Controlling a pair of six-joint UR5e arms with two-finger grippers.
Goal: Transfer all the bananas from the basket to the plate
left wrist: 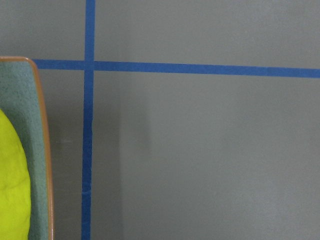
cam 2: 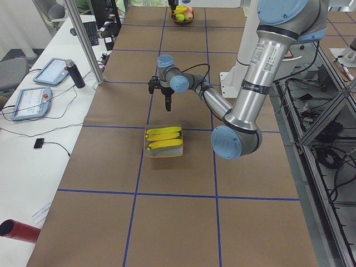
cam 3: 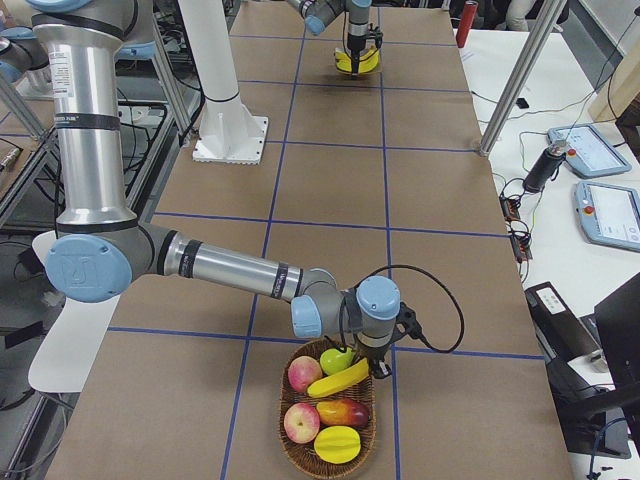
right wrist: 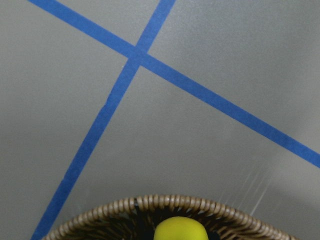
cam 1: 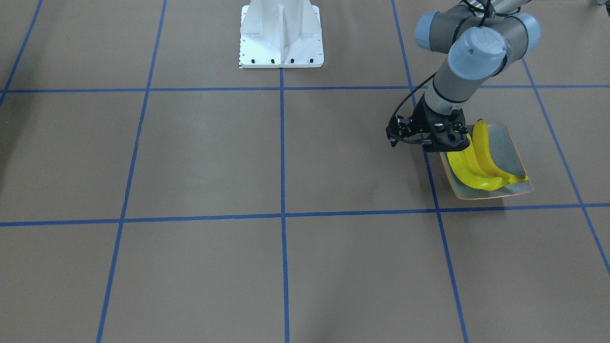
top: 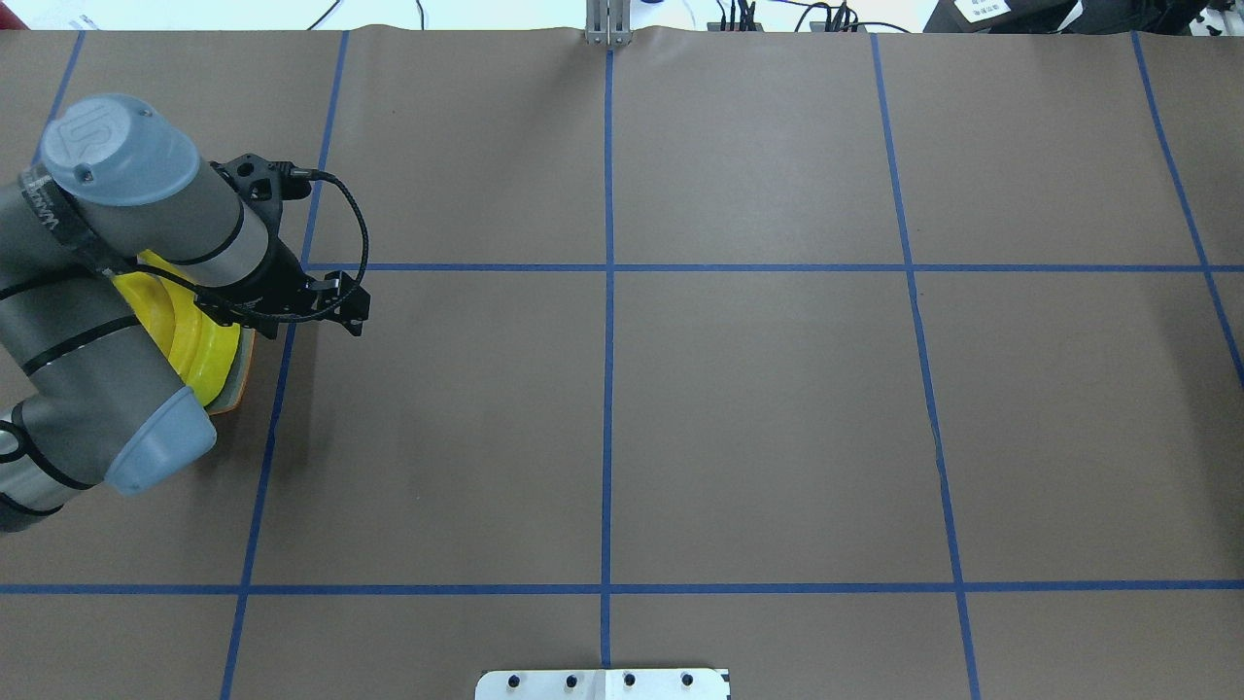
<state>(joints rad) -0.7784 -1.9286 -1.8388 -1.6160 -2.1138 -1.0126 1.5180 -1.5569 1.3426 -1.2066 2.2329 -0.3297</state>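
The grey-green plate [cam 1: 511,147] with an orange rim lies on the robot's left side of the table and carries bananas [cam 1: 476,164] side by side. They also show in the overhead view [top: 194,340] and the exterior left view [cam 2: 164,133]. My left gripper [top: 345,311] hangs above the bare table just beside the plate with nothing in it; I cannot tell if it is open. One banana [cam 3: 340,381] lies in the wicker basket [cam 3: 284,425]. My right gripper [cam 3: 378,366] is right at the basket's rim over that banana; I cannot tell its state.
The basket also holds red apples [cam 3: 304,373], a green fruit [cam 3: 338,358], a mango [cam 3: 345,411] and a yellow fruit [cam 3: 338,444]. The white robot base [cam 1: 281,35] stands mid-table. The left wrist view shows the plate's rim [left wrist: 45,150] and blue tape lines.
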